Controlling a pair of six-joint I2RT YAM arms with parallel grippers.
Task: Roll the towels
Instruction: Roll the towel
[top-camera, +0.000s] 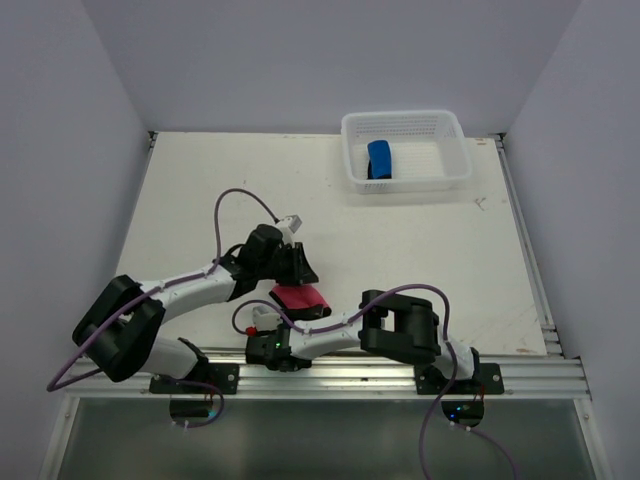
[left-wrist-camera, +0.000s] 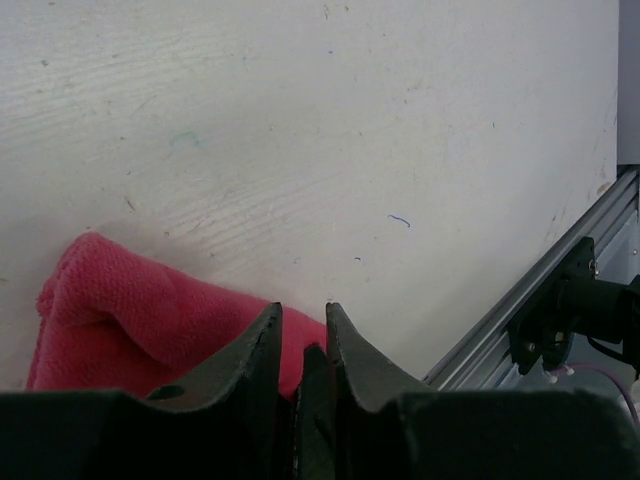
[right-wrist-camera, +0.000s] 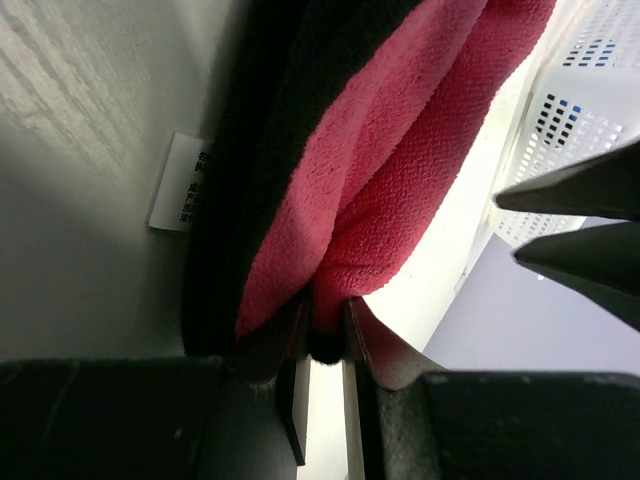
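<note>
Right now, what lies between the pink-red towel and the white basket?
Nothing. In the top view, the stretch from the pink-red towel to the basket is bare table. The blue towel sits inside the basket.

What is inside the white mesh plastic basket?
One bright blue rolled cloth towel lies in the white mesh plastic basket, left of centre. The rest of its floor looks bare; the near wall partly hides the front strip.
</note>
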